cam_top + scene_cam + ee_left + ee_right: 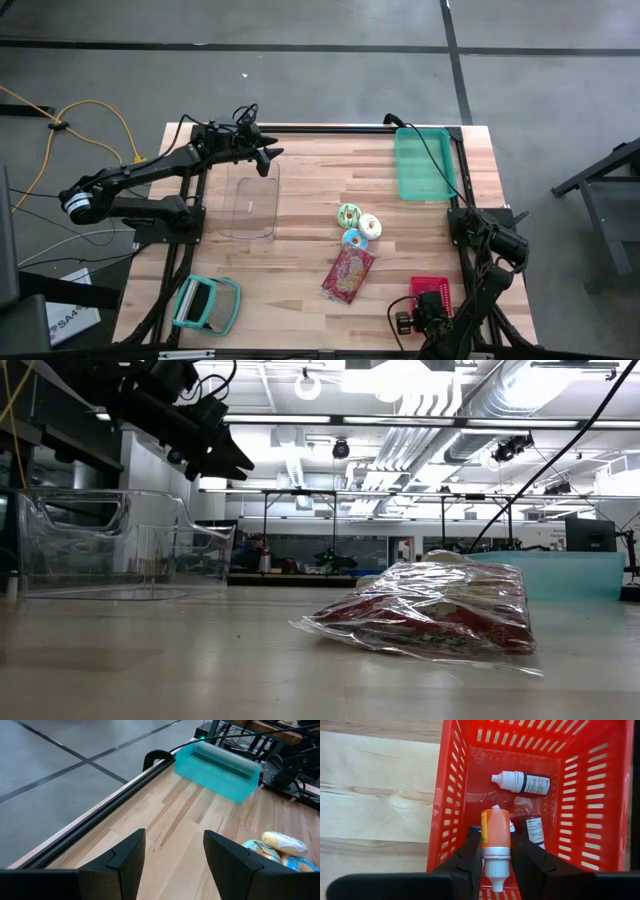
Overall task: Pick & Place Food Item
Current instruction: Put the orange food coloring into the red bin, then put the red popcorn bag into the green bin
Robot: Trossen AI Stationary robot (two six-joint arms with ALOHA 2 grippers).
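Pinching an orange bottle above the red basket, the right gripper is not on food; left gripper hovers spread, the snack bag unpicked

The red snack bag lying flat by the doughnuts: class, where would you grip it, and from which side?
Come straight down on the red snack bag and pinch across its narrower width near the middle. It lies flat, its long axis slanting across the table, doughnuts crowding its far end.
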